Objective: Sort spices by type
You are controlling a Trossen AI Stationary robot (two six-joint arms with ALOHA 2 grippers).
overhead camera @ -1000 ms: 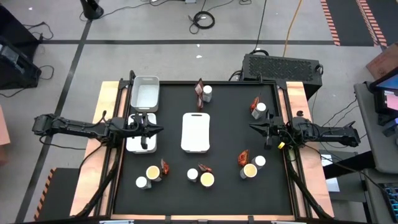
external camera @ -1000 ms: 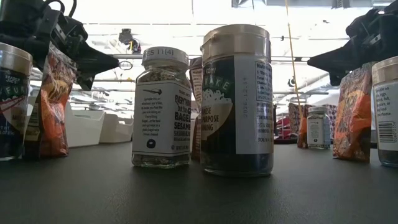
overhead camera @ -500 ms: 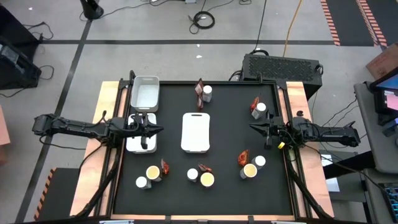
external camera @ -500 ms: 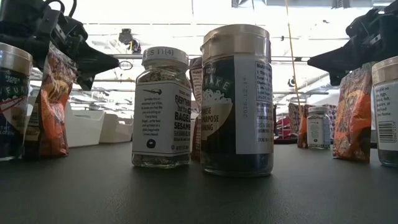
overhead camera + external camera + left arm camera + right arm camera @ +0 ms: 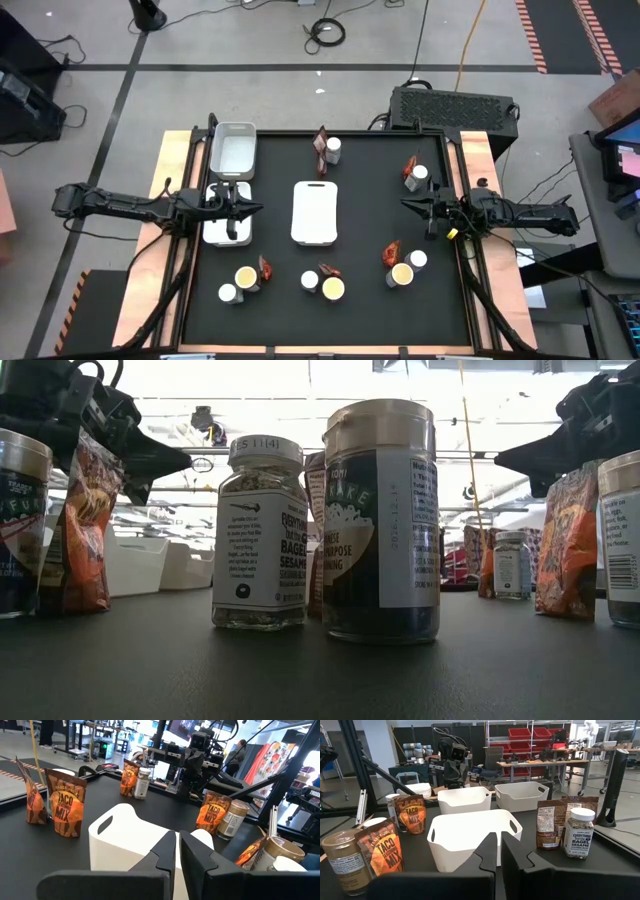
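Nothing has yet been sorted: jars, tubs and packets are scattered in mixed clusters around the white trays (image 5: 314, 212). The left gripper (image 5: 256, 210) is held empty with fingers nearly closed beside the left tray; the right gripper (image 5: 408, 206) likewise. A white-capped glass jar (image 5: 420, 173) touching a crinkly foil packet (image 5: 409, 172) stands nearest the right gripper, just beyond it toward the far edge, upright.
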